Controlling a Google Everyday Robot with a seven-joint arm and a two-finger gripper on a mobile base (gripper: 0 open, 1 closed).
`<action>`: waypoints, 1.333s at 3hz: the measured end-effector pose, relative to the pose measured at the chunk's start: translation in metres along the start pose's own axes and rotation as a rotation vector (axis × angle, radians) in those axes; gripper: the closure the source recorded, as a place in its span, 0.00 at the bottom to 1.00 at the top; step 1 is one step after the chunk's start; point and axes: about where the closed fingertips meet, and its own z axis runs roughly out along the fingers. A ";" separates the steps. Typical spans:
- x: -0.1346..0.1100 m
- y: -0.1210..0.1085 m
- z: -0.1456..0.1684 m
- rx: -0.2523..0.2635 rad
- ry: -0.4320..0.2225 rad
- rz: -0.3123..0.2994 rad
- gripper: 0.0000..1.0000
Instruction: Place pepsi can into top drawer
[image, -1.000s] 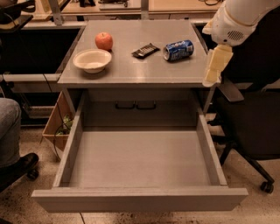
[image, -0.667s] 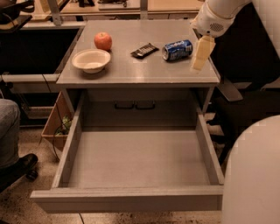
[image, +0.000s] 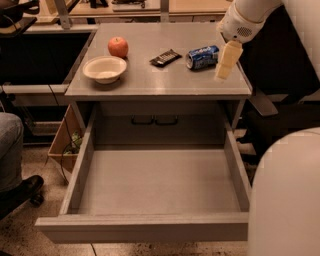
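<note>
Top drawer open, pepsi can lying ungrasped on the surface beside my pincer, whose opening I can't tell.

The arm above the tool beside the pepsi can is cropped.

Open top drawer, gripper just right of pepsi can, wrapper at its left

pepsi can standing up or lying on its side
Lying on its side: the pepsi can rests lengthwise on the table, its round end facing left toward the snack bar. The gripper hangs just right of it.
</note>
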 end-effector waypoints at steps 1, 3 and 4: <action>-0.010 -0.030 0.021 0.043 -0.039 0.033 0.00; -0.019 -0.073 0.071 0.090 -0.098 0.116 0.00; -0.021 -0.078 0.095 0.083 -0.108 0.150 0.00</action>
